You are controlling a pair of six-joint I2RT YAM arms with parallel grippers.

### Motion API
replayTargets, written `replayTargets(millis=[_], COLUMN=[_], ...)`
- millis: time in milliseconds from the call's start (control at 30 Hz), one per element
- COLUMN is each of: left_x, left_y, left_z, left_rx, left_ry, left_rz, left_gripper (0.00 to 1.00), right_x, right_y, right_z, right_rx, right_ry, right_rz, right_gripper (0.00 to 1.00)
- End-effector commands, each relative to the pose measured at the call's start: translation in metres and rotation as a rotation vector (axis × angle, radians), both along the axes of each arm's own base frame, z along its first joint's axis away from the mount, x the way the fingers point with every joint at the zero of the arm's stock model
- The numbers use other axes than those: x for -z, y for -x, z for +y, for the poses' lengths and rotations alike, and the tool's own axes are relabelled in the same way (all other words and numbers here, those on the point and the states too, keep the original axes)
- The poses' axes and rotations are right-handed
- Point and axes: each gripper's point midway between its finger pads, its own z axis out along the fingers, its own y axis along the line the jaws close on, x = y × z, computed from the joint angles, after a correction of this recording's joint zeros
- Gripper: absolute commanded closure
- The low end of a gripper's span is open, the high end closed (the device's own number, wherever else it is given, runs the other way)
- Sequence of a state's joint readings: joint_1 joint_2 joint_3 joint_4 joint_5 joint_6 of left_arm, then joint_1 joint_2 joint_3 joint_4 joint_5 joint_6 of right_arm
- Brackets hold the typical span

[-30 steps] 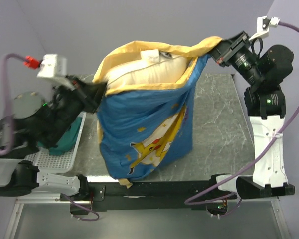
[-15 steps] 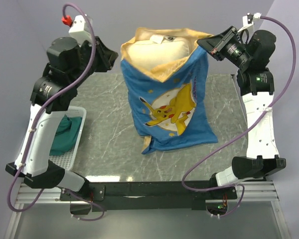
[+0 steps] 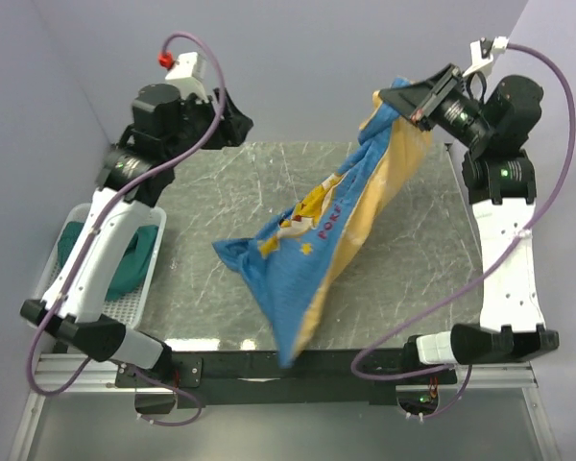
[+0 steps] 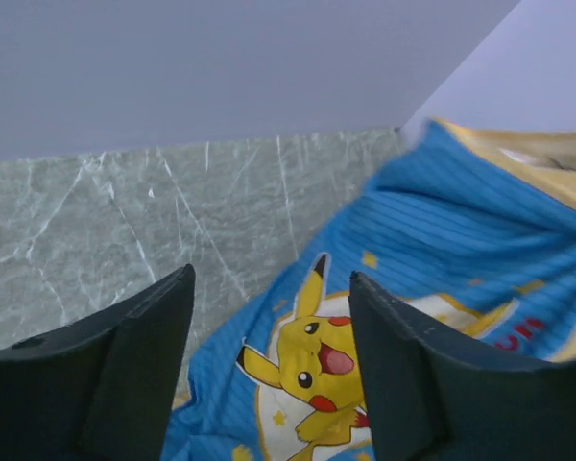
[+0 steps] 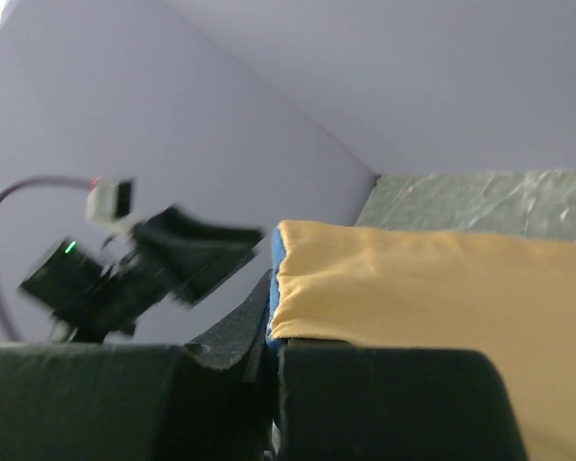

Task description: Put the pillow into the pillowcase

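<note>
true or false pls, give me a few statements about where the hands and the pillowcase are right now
1. The right hand is clamped on a corner of the pillowcase. True.
2. The left hand grips the pillowcase too. False: its jaws are open and it is apart from the fabric.
3. The pillowcase lies flat on the table. False: it hangs slanted from the right hand, with its lower end down by the table's near edge.
4. A teal cloth sits in the white basket at the table's left side. True.
5. The Pikachu print shows in the top view. True.
</note>
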State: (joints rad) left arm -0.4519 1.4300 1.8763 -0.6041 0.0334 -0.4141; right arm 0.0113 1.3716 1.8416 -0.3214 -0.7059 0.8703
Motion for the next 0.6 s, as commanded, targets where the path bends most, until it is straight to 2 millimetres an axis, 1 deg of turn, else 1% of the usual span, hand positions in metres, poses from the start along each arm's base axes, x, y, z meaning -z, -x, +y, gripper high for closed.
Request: replayTargets(millis=[0,33,100,133,200,233,267,300,333,367,400,433,467,500,533,567], left_x=[0.016,0.026,0.034,0.04,0.044,0.045,0.058,0.05,0.055,0.07,0.075,0.079,0.091,0.092,0.096,0.11], left_y=[-0.021,-0.026,-0.03,-0.03,-0.025,-0.021,-0.019,-0.013,-0.011,-0.009,-0.007,-0.003,-0.002,0.001,0.003,0.005], left_z=[-0.02,-0.026,-0.031,-0.036,-0.038,-0.04,-0.04,-0.038,-0.037,-0.037,-0.037,-0.038,-0.035,-0.031,-0.027,-0.023], left_rx=[0.045,0.06,0.078,0.104,0.13,0.15,0.153,0.157,0.157,0.163,0.169,0.18,0.166,0.148,0.129,0.111], left_ry=[0.039,0.035,0.022,0.019,0.023,0.026,0.021,0.036,0.031,0.02,0.018,0.016,0.003,0.003,0.002,-0.003], left_rz=[0.008,0.033,0.063,0.075,0.076,0.076,0.099,0.068,0.072,0.1,0.112,0.119,0.145,0.147,0.154,0.181], left_gripper=[0.24,0.23,0.23,0.23,0.21,0.21,0.19,0.17,0.16,0.16,0.15,0.15,0.16,0.15,0.15,0.15], right_x=[-0.035,-0.028,-0.011,0.005,0.025,0.045,0.053,0.062,0.077,0.086,0.093,0.109,0.12,0.13,0.156,0.169], right_y=[0.078,0.079,0.079,0.077,0.066,0.061,0.059,0.057,0.057,0.053,0.052,0.048,0.052,0.054,0.054,0.061], right_z=[0.041,0.047,0.057,0.066,0.067,0.071,0.074,0.077,0.085,0.092,0.097,0.103,0.118,0.126,0.133,0.144], right_rx=[-0.174,-0.177,-0.17,-0.19,-0.169,-0.181,-0.192,-0.2,-0.222,-0.237,-0.245,-0.243,-0.275,-0.284,-0.283,-0.309], right_ry=[0.063,0.079,0.107,0.118,0.142,0.156,0.163,0.165,0.169,0.18,0.192,0.211,0.219,0.225,0.253,0.273], right_rz=[-0.202,-0.185,-0.155,-0.119,-0.074,-0.032,-0.027,-0.011,0.019,0.032,0.048,0.082,0.087,0.1,0.136,0.147], right_gripper=[1.0,1.0,1.0,1.0,1.0,1.0,1.0,1.0,1.0,1.0,1.0,1.0,1.0,1.0,1.0,1.0])
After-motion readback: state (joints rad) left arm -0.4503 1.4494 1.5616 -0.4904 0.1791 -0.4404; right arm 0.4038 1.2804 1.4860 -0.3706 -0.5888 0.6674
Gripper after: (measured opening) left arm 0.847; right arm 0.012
